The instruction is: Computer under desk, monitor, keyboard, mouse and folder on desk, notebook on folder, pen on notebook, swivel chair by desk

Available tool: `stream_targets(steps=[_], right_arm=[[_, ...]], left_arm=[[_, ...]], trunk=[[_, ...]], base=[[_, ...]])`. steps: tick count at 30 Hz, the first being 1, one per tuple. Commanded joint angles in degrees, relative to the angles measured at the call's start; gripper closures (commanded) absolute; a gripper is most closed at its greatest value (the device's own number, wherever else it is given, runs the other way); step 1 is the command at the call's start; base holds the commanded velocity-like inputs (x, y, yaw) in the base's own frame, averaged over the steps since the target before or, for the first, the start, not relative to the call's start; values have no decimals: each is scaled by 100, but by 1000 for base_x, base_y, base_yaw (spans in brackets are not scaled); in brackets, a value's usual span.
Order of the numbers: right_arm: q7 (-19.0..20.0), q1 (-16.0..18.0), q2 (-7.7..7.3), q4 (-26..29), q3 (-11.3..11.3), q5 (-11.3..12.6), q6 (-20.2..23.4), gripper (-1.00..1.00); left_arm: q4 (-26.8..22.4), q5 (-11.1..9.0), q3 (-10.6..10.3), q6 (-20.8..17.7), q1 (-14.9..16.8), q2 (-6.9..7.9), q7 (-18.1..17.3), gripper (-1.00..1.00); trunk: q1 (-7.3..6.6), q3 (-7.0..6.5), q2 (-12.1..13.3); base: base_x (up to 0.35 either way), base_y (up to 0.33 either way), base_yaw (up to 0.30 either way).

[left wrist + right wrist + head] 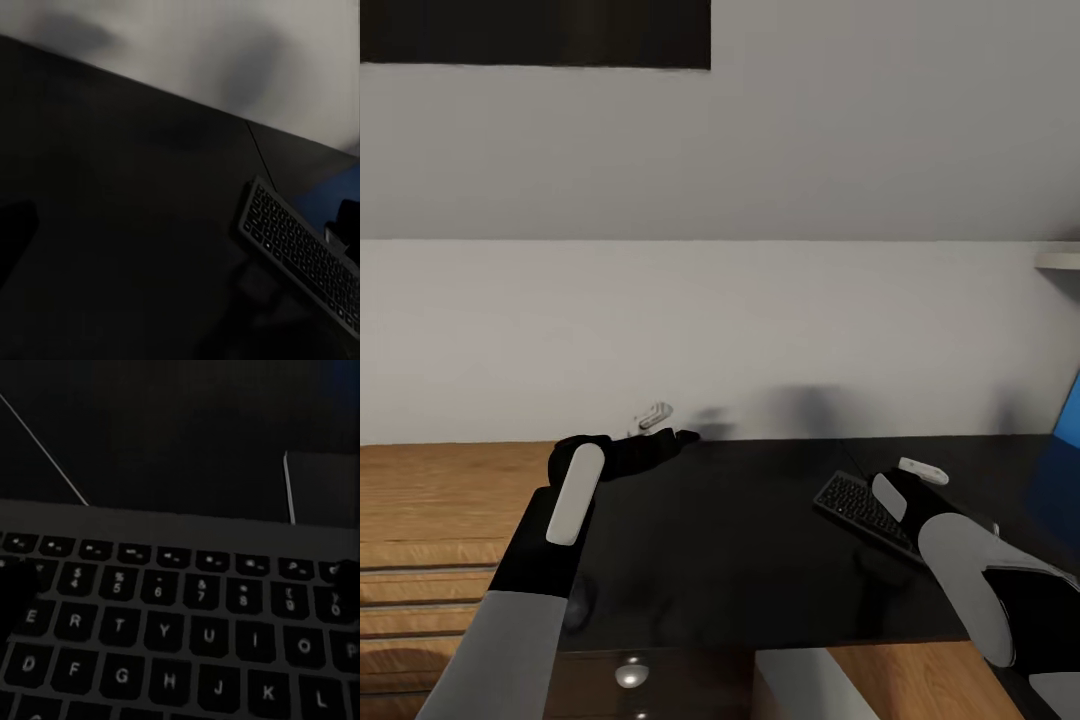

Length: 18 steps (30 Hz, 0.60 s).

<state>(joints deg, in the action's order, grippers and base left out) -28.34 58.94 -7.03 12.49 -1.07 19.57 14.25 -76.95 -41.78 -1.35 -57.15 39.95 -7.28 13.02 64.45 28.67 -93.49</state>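
A black keyboard [863,507] lies on the black worktop [740,540]. The right gripper [905,480] hovers right over its keys; the left gripper [660,425] hangs apart. I cannot tell either gripper's opening.

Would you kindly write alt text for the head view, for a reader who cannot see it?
Two robot arms reach over a black desk against a pale wall. The right claw hovers at a black keyboard; a blue screen shows at the right edge.

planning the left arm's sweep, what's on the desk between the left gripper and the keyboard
Nothing: in the head view, bare black desk runs from the left gripper to the keyboard.
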Motion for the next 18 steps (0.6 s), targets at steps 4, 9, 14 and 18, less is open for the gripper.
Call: stream_targets(steps=[4, 9, 14, 18], right_arm=[[-22, 1, 0, 15, -15, -5, -31, -100], [-30, 3, 0, 10, -16, -5, -233, -100], [-42, 0, 0, 7, -16, -4, -416, -100], [-36, -2, 0, 2, -16, 15, -450, -100]], left_arm=[[8, -58, 0, -15, 4, -1, 60, -100], [11, -58, 0, -15, 4, -1, 60, -100], [18, -58, -4, -15, 4, -1, 61, -100], [20, -58, -5, -20, 4, -1, 55, -100]], trunk=[[-89, -66, 159], [-177, -137, 319], [-177, -137, 319], [-177, -137, 319]], base=[[0, 0, 0], [0, 0, 0], [0, 0, 0], [0, 0, -13]])
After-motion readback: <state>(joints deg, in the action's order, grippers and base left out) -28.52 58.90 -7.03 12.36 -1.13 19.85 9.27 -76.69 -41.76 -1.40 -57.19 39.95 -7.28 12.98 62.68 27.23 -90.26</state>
